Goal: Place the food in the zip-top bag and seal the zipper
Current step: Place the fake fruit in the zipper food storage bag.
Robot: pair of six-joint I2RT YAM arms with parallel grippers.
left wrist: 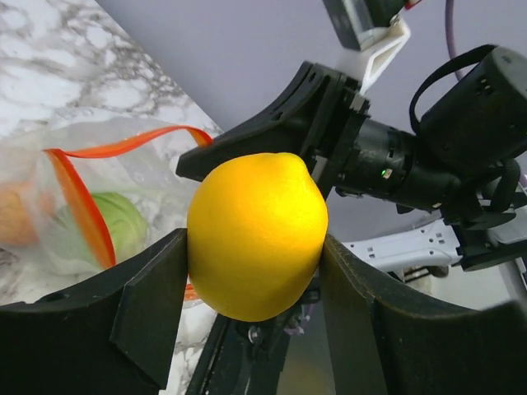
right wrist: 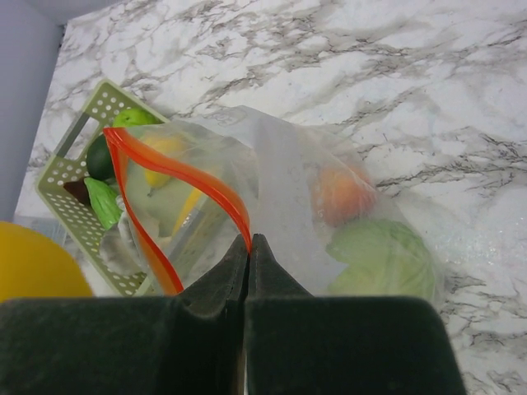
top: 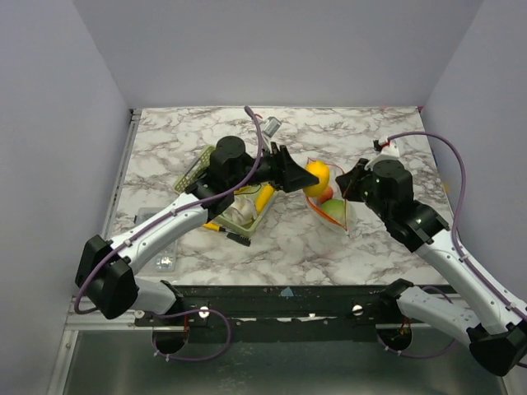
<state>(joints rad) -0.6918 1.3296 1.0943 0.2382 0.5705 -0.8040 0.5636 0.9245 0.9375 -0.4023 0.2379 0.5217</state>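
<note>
Right gripper [right wrist: 248, 247]: fingers fully closed, pinching the zipper [right wrist: 198, 178] at the near side of the zip-top bag [right wrist: 280, 189]. The strip stands up in an open loop. The bag lies on the marble table [top: 370, 132] and holds an orange piece [right wrist: 342, 196] and a light green piece [right wrist: 383, 259].

Left gripper [left wrist: 257, 280]: clamped on a yellow fruit [left wrist: 257, 234], held clear of the table just beside the mouth, not yet inside.

Assessment: insertion in progress. The fruit looks broad against the loop, so it should come in centred between the two runs of strip and be released only once below the rim. The pinch should hold steady.

Beyond, the green basket [right wrist: 103, 103] holds more food, including a dark green piece [right wrist: 99, 156].
</note>
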